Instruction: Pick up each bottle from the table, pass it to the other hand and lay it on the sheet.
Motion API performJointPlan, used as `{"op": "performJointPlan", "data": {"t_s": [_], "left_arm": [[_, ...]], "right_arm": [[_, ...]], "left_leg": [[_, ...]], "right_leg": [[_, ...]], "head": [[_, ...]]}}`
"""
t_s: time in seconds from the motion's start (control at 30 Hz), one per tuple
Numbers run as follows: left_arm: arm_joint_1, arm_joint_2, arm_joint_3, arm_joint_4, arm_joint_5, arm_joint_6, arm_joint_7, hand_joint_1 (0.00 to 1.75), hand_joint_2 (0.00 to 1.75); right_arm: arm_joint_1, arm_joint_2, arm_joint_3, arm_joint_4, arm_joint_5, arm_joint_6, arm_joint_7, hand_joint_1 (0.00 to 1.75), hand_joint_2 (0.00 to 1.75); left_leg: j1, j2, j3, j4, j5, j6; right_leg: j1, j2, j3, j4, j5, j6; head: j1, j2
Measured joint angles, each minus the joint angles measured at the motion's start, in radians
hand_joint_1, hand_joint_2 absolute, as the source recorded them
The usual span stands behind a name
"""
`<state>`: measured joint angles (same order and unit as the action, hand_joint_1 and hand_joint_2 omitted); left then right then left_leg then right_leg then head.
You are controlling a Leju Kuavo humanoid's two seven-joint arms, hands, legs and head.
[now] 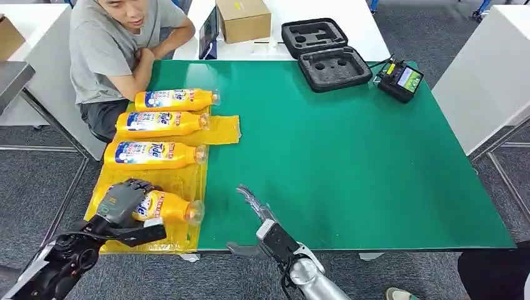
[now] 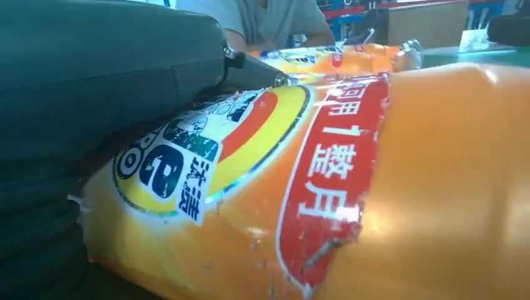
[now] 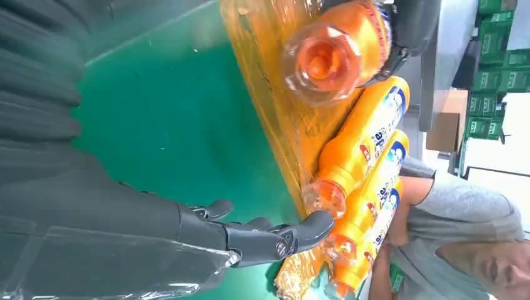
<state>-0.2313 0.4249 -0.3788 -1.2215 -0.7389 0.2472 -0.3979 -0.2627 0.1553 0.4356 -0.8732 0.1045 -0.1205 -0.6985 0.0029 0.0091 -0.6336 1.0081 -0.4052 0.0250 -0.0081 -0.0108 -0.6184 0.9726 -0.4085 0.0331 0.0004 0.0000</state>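
At the near left corner of the green-topped bench (image 1: 350,156), the left hand (image 1: 122,203) gripped the fourth bottle (image 1: 169,208), its fingers wrapped over the labelled body while the bottle lay on its side on the yellow sheet (image 1: 178,181), clear cap pointing toward the middle of the bench. In the left wrist view the bottle's orange body (image 2: 437,187) and red and yellow label sat pressed against the hand's dark cover (image 2: 94,94). I could not tell whether the bottle rested fully on the sheet or was held just off it.

Three more bottles lay on the same sheet along the left edge, parallel to one another and all with caps toward the bench's middle: the third bottle (image 1: 153,155) next beyond the held one, the second bottle (image 1: 161,124) beyond that, and the first bottle (image 1: 175,99) nearest the far left corner, with part of it on the bare green top. They lay near one another but apart.

The right hand (image 1: 259,228) hovered over the near edge, just right of the sheet, holding nothing, its fingers (image 3: 275,240) spread and stretched toward the bottles.

A seated person (image 1: 115,44) leaned on the far left corner with folded arms. At the far edge stood an open black foam case (image 1: 325,53), a handheld controller (image 1: 400,79) at the far right corner, and a cardboard box (image 1: 244,19) on the white table behind.
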Motion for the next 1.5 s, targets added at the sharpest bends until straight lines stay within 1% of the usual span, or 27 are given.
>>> {"op": "performJointPlan", "data": {"t_s": [0.1,0.17,0.23,0.3,0.43,0.53,0.63,0.9,1.33,1.5], "left_arm": [[-0.001,-0.015,-0.01,0.015,-0.008,0.013,0.0,1.75,1.75],[-0.006,-0.032,-0.015,0.037,-0.039,0.054,0.003,1.75,1.75],[-0.022,-0.061,-0.021,0.087,-0.066,0.121,0.002,1.75,1.75],[-0.057,-0.108,-0.025,0.149,-0.085,0.174,-0.003,1.75,1.75],[-0.13,-0.193,-0.039,0.297,-0.137,0.286,0.002,1.75,1.75],[-0.172,-0.237,-0.044,0.373,-0.146,0.307,0.006,1.75,1.75],[-0.196,-0.262,-0.044,0.415,-0.147,0.314,0.007,1.75,1.75],[-0.222,-0.289,-0.044,0.462,-0.148,0.316,0.008,1.75,1.75],[-0.229,-0.298,-0.044,0.479,-0.148,0.317,0.008,1.75,1.75],[-0.241,-0.312,-0.043,0.515,-0.165,0.359,0.021,1.75,1.75]], "right_arm": [[0.0,0.0,0.0,0.0,0.0,0.0,0.0,0.0,1.75],[-0.002,0.0,0.0,0.0,0.0,-0.003,0.0,0.0,1.75],[-0.005,0.0,0.0,0.003,-0.003,-0.006,0.0,0.0,1.75],[-0.006,0.0,0.0,0.006,-0.006,-0.012,0.0,0.0,1.75],[-0.005,0.002,0.0,0.014,-0.014,-0.022,0.0,0.0,1.75],[-0.005,0.002,0.0,0.023,-0.015,-0.024,0.0,0.0,1.75],[-0.004,0.002,0.0,0.028,-0.015,-0.025,0.0,0.0,1.75],[-0.004,0.002,-0.001,0.036,-0.015,-0.025,0.0,0.0,1.75],[-0.004,0.002,-0.001,0.041,-0.015,-0.025,0.0,0.0,1.75],[0.007,0.002,-0.004,0.043,-0.016,-0.029,0.0,0.0,1.75]], "left_leg": [[0.0,0.0,0.0,0.0,0.0,0.0],[0.0,0.0,0.0,0.0,0.0,0.0],[0.0,0.0,0.0,0.0,0.0,0.0],[0.0,-0.002,0.0,0.0,0.001,0.0],[-0.001,-0.003,0.0,0.0,0.001,0.001],[-0.001,-0.002,0.001,0.0,0.001,0.001],[-0.001,-0.002,0.001,0.0,0.001,0.001],[-0.001,-0.002,0.001,0.0,0.001,0.0],[-0.001,-0.002,0.001,0.0,0.001,0.001],[-0.001,-0.002,0.002,0.0,0.001,0.001]], "right_leg": [[0.0,0.0,0.0,0.0,0.0,0.0],[0.0,0.0,0.0,0.0,0.0,0.0],[0.0,-0.001,0.0,0.0,0.0,0.0],[0.0,-0.003,0.001,0.0,0.0,0.0],[-0.001,-0.003,0.002,0.0,0.0,0.0],[-0.002,-0.003,0.002,0.0,0.0,0.001],[-0.001,-0.003,0.002,0.0,0.0,0.001],[-0.001,-0.003,0.002,0.0,0.0,0.0],[-0.001,-0.003,0.003,0.0,0.0,0.0],[-0.001,-0.003,0.003,0.0,0.0,0.0]], "head": [[0.0,0.0],[0.0,0.0],[0.0,0.0],[0.0,0.0],[0.0,0.0],[0.0,0.0],[0.0,0.0],[0.0,0.0],[0.0,0.0],[0.0,0.0]]}}
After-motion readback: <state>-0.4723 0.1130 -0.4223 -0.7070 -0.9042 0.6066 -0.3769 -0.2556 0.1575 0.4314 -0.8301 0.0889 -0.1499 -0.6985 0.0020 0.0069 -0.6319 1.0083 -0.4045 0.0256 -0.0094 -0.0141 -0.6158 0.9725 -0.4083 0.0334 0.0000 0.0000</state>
